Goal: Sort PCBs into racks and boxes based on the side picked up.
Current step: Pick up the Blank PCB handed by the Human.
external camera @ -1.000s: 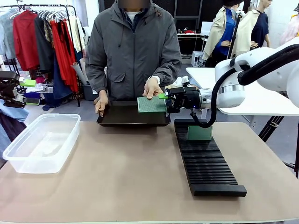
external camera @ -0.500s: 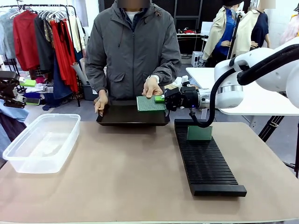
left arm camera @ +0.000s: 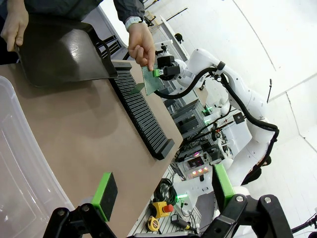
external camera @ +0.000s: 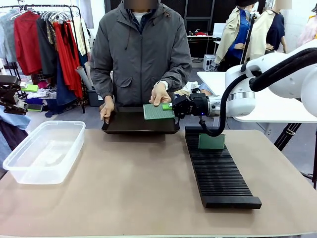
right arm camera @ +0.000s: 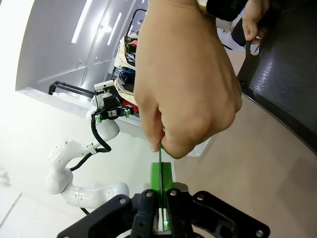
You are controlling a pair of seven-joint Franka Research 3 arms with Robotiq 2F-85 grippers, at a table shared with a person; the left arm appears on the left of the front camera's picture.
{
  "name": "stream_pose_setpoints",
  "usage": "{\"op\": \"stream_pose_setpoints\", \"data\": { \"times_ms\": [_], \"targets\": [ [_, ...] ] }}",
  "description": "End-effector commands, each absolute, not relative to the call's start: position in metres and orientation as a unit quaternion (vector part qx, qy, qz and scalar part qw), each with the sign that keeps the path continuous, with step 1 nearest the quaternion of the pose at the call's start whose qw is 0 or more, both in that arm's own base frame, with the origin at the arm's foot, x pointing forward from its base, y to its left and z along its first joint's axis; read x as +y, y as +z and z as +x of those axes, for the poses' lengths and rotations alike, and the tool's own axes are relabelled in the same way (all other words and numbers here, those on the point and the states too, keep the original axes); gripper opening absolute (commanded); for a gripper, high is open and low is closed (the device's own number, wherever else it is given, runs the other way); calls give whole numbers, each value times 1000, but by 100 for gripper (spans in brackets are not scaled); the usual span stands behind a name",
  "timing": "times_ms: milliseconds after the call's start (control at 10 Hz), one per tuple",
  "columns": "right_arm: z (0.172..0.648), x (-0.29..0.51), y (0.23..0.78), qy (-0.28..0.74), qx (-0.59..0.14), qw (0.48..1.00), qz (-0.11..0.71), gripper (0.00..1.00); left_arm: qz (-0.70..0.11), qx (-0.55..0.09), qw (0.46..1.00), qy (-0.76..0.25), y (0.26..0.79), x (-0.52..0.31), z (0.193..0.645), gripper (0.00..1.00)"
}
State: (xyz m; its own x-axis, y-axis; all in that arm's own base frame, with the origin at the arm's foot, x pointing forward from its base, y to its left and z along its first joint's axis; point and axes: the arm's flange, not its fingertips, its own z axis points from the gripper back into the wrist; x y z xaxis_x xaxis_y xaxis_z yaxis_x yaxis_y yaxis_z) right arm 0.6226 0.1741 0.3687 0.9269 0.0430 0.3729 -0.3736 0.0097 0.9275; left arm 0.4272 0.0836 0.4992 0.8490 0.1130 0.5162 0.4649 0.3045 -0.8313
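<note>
Just beyond the rack's (external camera: 220,173) far end, got the right tool (external camera: 168,106) pinched fully shut on one edge of a PCB (external camera: 156,113), with a person's hand (external camera: 161,93) holding its far edge. Lying near-flat, long axis seemingly in line with that tool, lighter dotted face up. Left tool (left arm camera: 162,192) wide open, well off from the rack.

Dotted green PCB (external camera: 156,112) — black fine-slotted rack (external camera: 218,168) — clear tub (external camera: 33,174)

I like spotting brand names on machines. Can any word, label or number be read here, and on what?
Nothing can be read. The circuit board shows only dots; the white arm, black rack and clear tub bear no visible print. Any labels on the far control box are too blurred.
</note>
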Motion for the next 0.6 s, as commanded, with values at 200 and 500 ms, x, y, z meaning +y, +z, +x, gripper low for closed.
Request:
{"op": "stream_pose_setpoints", "data": {
  "times_ms": [200,500],
  "targets": [
    [623,174,369,148,-121,701,688,0,-583,-248,766,-111,502,83,426,100],
    [623,174,369,148,-121,701,688,0,-583,-248,766,-111,502,83,426,100]
  ]
}}
